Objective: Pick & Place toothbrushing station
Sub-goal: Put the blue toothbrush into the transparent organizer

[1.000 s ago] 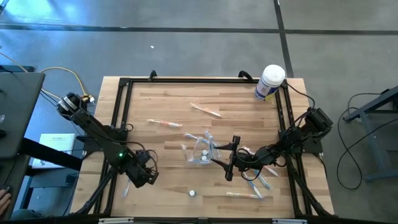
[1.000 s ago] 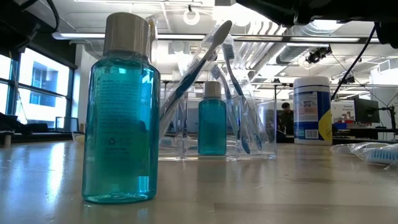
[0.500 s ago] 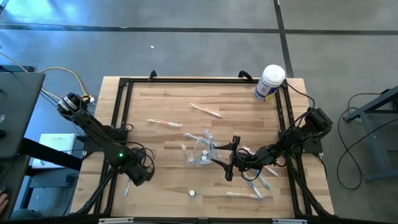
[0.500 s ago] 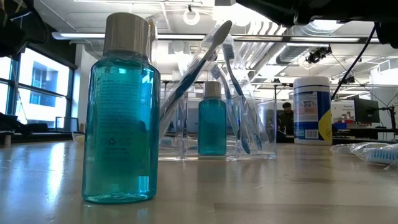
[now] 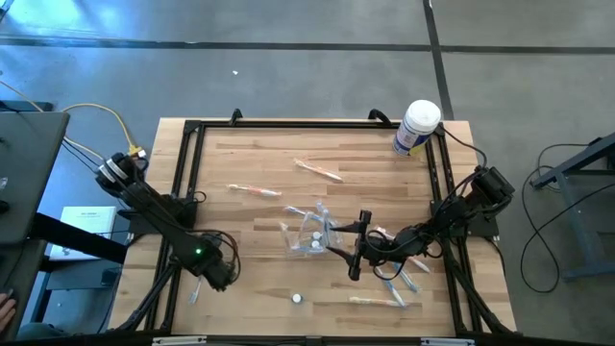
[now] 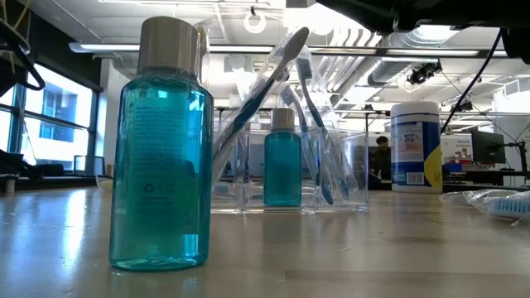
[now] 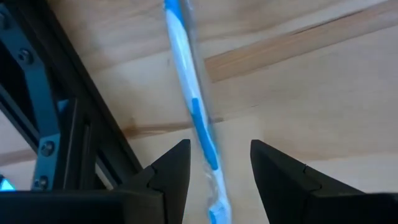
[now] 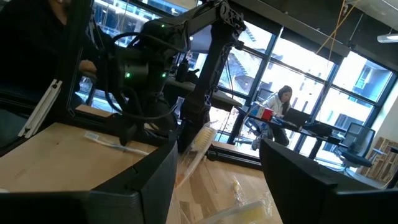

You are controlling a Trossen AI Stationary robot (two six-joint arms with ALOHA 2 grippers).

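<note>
Two open grippers: our left gripper (image 7: 219, 171) straddles a toothbrush (image 7: 194, 112) by the frame (image 7: 43, 118); closing crooked could flick it. Right gripper (image 5: 356, 252) waits, empty, beside the station (image 5: 309, 234).

Toothbrushing station (image 5: 309, 234) left of right claw (image 5: 354, 246)

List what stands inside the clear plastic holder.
Inside the small see-through plastic holder stand a small bottle of blue-green liquid and several toothbrushes leaning in its compartments. Their lower ends blur behind the walls, so an exact count is hidden.
</note>
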